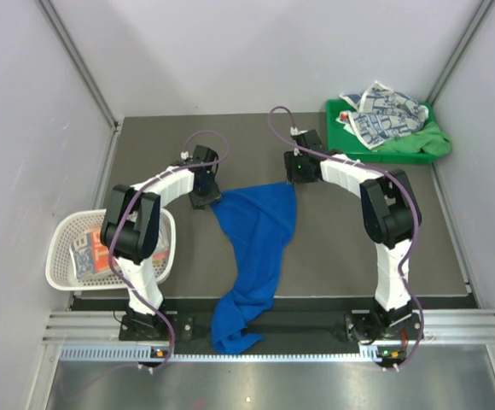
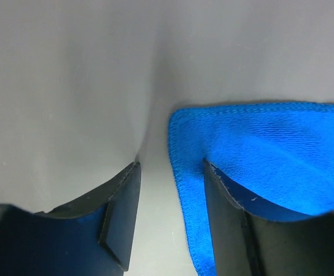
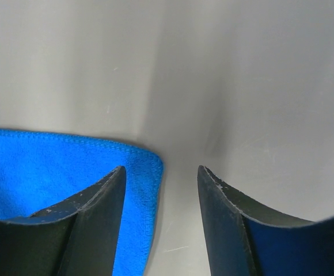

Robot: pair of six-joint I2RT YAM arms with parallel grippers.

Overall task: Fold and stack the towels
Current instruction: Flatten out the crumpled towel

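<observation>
— So, on the table (image 1: 333,248), why does the blue towel (image 1: 256,243) span from one pincer to the other?
— Probably to spread it flat for folding. One far corner lies at each pincer.
— Gripped?
— No. The left pincer (image 2: 171,164) and right pincer (image 3: 161,168) both gape. Each corner sits beneath one finger and reaches partway into the gap.

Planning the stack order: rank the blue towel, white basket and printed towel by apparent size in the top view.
1. blue towel and white basket: about alike, and the left arm hides part of the basket, so not ranked.
2. printed towel: clearly smallest.
</observation>
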